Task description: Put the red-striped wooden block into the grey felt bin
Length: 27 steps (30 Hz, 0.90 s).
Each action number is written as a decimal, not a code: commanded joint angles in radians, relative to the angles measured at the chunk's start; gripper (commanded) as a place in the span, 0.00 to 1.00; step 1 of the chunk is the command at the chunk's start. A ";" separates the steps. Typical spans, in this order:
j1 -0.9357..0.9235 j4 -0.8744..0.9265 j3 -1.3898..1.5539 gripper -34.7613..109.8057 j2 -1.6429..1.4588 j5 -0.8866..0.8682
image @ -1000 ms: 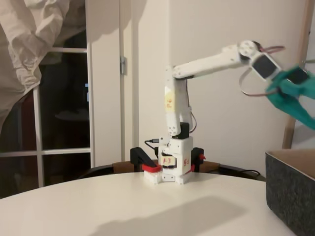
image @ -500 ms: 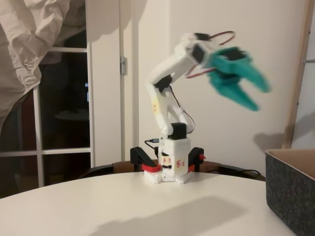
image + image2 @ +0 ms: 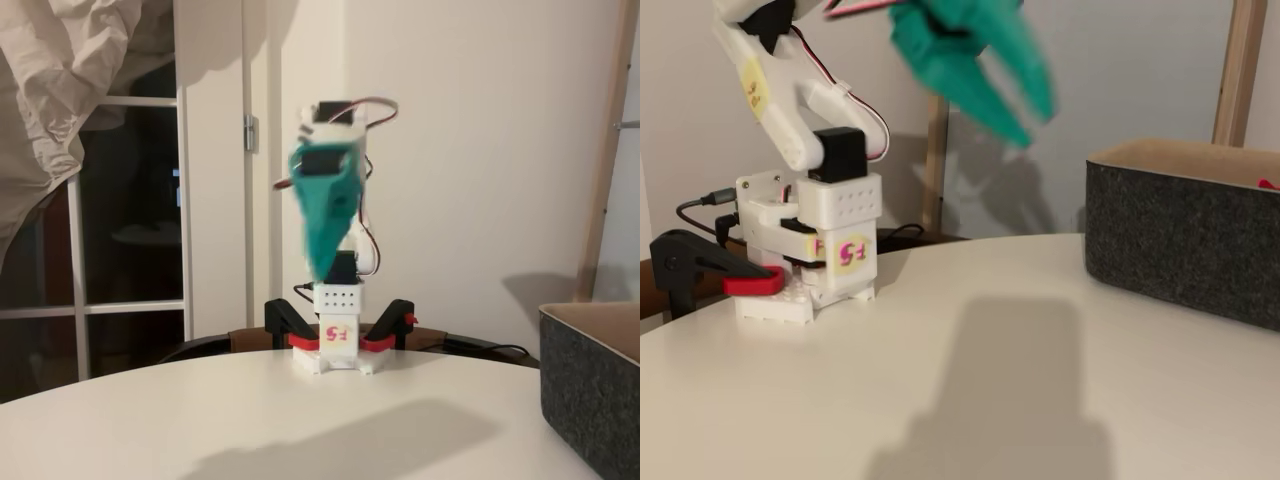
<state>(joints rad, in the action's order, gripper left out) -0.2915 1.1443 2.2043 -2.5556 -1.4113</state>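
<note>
My teal gripper is raised high above the table, left of the grey felt bin, with its fingers nearly shut and nothing between them. In a fixed view the gripper is blurred and points down in front of the white arm's base. The bin stands at the right edge, its tan inside partly showing. A small bit of red shows inside the bin just over its rim. I cannot tell whether this is the red-striped wooden block.
The arm's base is clamped at the far side of the round white table by black and red clamps. A wooden post rises behind the bin. A window and a draped cloth are at the left.
The arm has swung from above the bin at the right back to the left. The gripper now hangs in front of the base.
</note>
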 commanded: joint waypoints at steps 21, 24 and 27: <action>-0.465 0.011 0.802 0.24 -0.788 -0.077; -0.472 0.012 0.845 0.24 -0.824 -0.078; -0.483 0.012 0.856 0.24 -0.824 -0.095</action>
<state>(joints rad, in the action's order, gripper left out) -0.7501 1.1459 3.0434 -3.3410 -1.4864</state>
